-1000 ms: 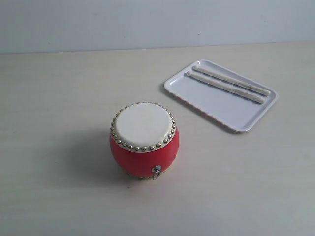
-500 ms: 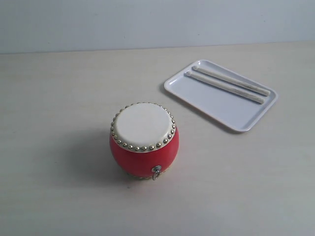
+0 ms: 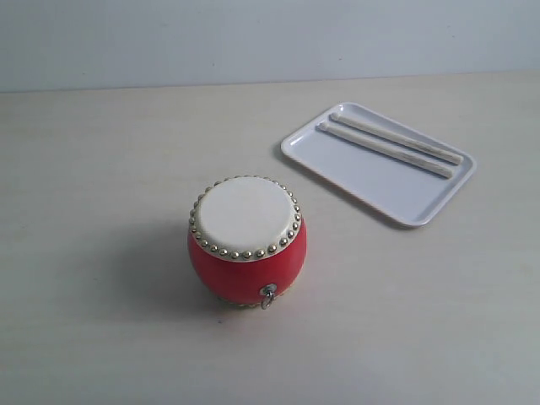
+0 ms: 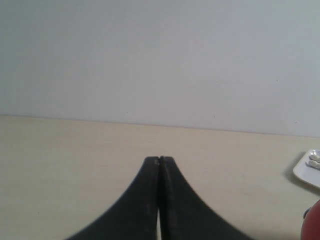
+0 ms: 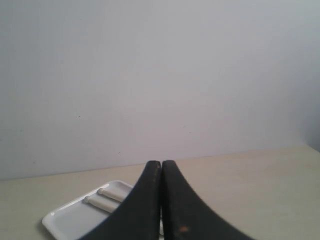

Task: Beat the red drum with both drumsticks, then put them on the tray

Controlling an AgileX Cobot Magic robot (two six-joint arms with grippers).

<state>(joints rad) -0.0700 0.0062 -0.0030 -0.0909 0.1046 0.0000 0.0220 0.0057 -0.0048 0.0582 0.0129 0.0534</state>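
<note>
The left part of the pale table (image 3: 93,211) is bare wood-tone surface, running from the near edge of the picture to the light wall (image 3: 253,38) at the far side. The left gripper (image 4: 160,159) appears only in its wrist view: its two dark jaws are pressed together at the tips with nothing between them, above bare table.

Near the middle, toward the near side, stands the red drum (image 3: 247,240), upright. Its cream skin (image 3: 245,215) faces up, ringed by metal studs (image 3: 221,250), and a small metal ring (image 3: 268,293) hangs at its near side. Table surface lies open all around it.

To the right and farther back lies the white tray (image 3: 371,173), set at a slant, well apart from the drum. Both drumsticks (image 3: 384,150) lie in it along its far long rim, parallel and just beside each other, and the tray's near half is bare. A strip of table separates the tray from the wall, and more table lies to the tray's right and near side.

The right gripper (image 5: 161,162), seen only in its wrist view, has its jaws closed together and empty, with the tray and sticks beyond it.
</note>
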